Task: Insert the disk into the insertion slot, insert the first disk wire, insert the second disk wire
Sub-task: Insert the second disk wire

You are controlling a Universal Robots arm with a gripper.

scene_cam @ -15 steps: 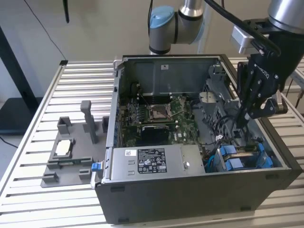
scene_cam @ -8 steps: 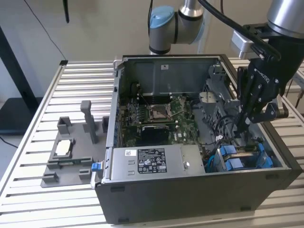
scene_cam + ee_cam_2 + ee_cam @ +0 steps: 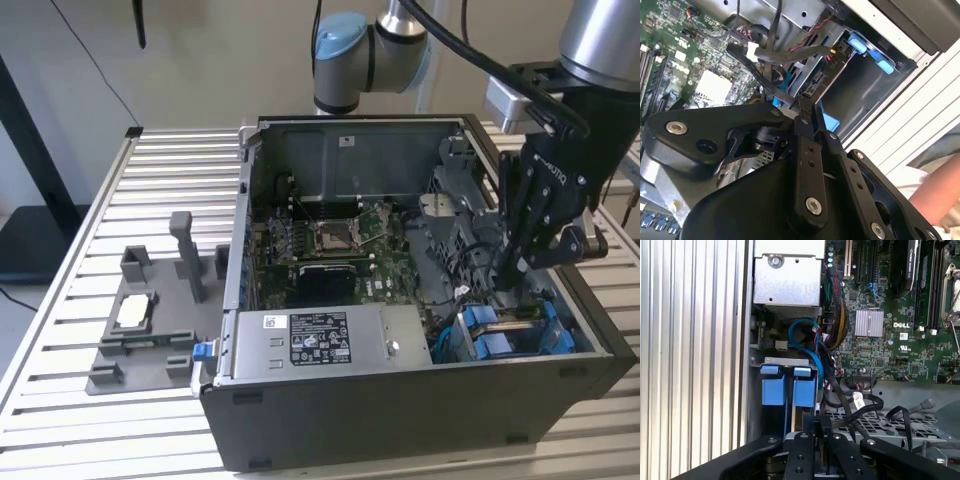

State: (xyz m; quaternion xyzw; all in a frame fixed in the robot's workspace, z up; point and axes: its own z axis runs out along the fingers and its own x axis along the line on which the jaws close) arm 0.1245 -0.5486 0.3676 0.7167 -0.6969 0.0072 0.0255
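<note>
Black gripper [image 3: 801,107] links crowd the foreground in both wrist views, the fingers [image 3: 819,426] pressed close together on a thin dark wire [image 3: 771,86] just above the slot [image 3: 515,330]. Whether they truly pinch it I cannot tell. That slot sits in the case's [image 3: 400,420] near corner on the exterior view's right, and blue tabs [image 3: 785,385] of the disk [image 3: 500,318] show inside it, so the disk is already seated. Loose black cables [image 3: 850,405] run past the fingertips toward the green motherboard [image 3: 340,245]. Left of the slot lies the silver power supply [image 3: 320,338]. Outside the case, a grey fixture [image 3: 150,320] rests on the slatted table [image 3: 60,400].
</note>
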